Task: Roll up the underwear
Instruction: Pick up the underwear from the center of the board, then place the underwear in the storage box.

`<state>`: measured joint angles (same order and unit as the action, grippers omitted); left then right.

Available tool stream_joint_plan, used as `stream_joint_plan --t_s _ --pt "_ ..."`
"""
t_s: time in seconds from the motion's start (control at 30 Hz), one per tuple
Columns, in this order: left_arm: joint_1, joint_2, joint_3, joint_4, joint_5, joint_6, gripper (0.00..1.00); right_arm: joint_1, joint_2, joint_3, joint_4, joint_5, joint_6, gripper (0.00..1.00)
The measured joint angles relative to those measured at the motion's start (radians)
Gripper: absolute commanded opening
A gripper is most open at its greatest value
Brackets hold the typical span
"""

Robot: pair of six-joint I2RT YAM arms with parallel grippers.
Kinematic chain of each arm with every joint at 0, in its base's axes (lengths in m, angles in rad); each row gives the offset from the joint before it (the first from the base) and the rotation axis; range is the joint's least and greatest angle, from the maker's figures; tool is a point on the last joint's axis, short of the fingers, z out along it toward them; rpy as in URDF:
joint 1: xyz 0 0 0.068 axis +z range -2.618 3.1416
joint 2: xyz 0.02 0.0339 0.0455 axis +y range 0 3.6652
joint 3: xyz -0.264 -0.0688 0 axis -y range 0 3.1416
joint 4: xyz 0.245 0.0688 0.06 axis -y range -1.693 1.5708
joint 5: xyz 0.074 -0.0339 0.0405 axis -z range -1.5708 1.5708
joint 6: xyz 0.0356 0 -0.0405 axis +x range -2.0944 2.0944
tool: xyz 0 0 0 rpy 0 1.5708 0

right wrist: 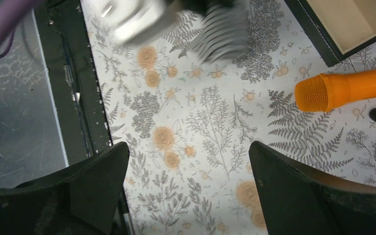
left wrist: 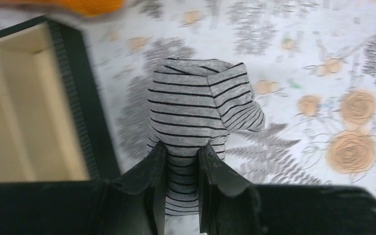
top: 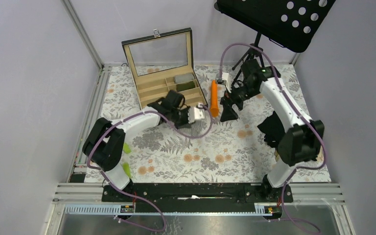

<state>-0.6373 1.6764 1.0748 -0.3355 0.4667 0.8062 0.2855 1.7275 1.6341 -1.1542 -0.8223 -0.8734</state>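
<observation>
The light grey pinstriped underwear [left wrist: 200,107] is rolled into a bundle, and my left gripper [left wrist: 182,152] is shut on its near end, holding it over the floral cloth beside the wooden box. In the top view my left gripper [top: 196,115] holds this bundle [top: 199,113] just in front of the box's front edge. It shows blurred in the right wrist view [right wrist: 223,34]. My right gripper [top: 227,105] is open and empty over the cloth, its fingers [right wrist: 98,181] wide apart. A pile of black underwear [top: 273,128] lies at the right, by the right arm.
The open wooden box [top: 149,90] with a glass lid stands at the back left; rolled items lie in its right compartments [top: 185,82]. An orange carrot-shaped stick [top: 214,98] lies between the grippers. Green pieces [top: 126,147] lie at the left edge. A black stand [top: 274,19] is at the back right.
</observation>
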Motion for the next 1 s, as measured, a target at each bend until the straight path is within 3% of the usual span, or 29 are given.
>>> stream_joint_plan --t_s 0.37,0.67,0.8,1.0 --pt "0.232 -0.015 0.256 -0.107 -0.058 0.037 0.00 0.004 -0.128 -0.081 -0.033 0.076 0.038 0.99" --pt "0.291 0.032 0.268 0.235 -0.277 0.087 0.00 0.003 -0.188 -0.143 -0.037 0.140 0.037 1.00" --pt "0.295 0.134 0.274 0.380 -0.335 0.031 0.00 0.004 -0.192 -0.168 -0.035 0.158 0.041 0.99" --pt "0.247 0.227 0.265 0.468 -0.354 -0.058 0.00 0.003 -0.195 -0.216 -0.018 0.186 0.041 0.99"
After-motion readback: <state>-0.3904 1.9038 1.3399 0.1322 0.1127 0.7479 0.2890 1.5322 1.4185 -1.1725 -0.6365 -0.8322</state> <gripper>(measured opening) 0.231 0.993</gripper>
